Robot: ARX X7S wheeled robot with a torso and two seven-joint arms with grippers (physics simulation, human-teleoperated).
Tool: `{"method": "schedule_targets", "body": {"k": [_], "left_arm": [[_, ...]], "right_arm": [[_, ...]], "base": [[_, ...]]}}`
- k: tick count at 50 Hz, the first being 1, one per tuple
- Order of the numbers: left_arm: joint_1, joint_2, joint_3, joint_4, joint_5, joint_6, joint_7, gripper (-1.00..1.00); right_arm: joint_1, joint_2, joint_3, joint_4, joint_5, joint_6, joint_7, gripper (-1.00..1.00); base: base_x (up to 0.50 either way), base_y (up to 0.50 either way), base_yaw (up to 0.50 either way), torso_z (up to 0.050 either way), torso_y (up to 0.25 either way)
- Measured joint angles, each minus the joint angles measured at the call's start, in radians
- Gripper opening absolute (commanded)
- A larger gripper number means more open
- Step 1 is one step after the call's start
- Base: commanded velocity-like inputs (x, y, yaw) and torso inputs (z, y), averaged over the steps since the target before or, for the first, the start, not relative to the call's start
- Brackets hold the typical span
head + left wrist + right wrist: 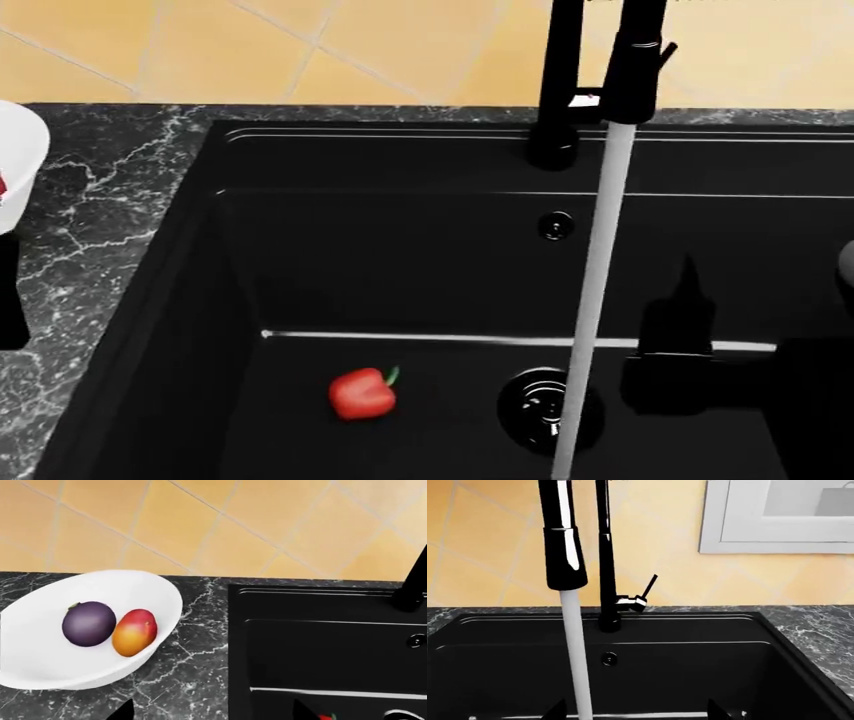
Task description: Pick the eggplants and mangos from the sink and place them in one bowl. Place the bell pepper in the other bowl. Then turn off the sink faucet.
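1. In the white bowl [100, 630], ahead of the left gripper [212, 712], an eggplant [89, 623] and a mango [134, 632] are seen touching.
2. The left gripper's fingertips are spread, with nothing between them.
3. A bell pepper [362, 393] lies on the sink [400, 270] floor, apart from both grippers.
4. The right gripper [635, 711] is spread above the sink, facing the faucet [606, 570]; water [577, 655] is running.
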Motion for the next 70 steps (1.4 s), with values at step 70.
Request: {"method": "schedule_targets", "body": {"k": [70], "left_arm": [[-0.015, 0.135, 0.030, -0.112, -0.034, -0.114, 0.040, 1.00]], "right_arm": [[-0.055, 0.020, -0.003, -0.031, -0.036, -0.043, 0.016, 1.00]], "base": [[0.12, -0.22, 0.00, 0.000, 0.000]]}}
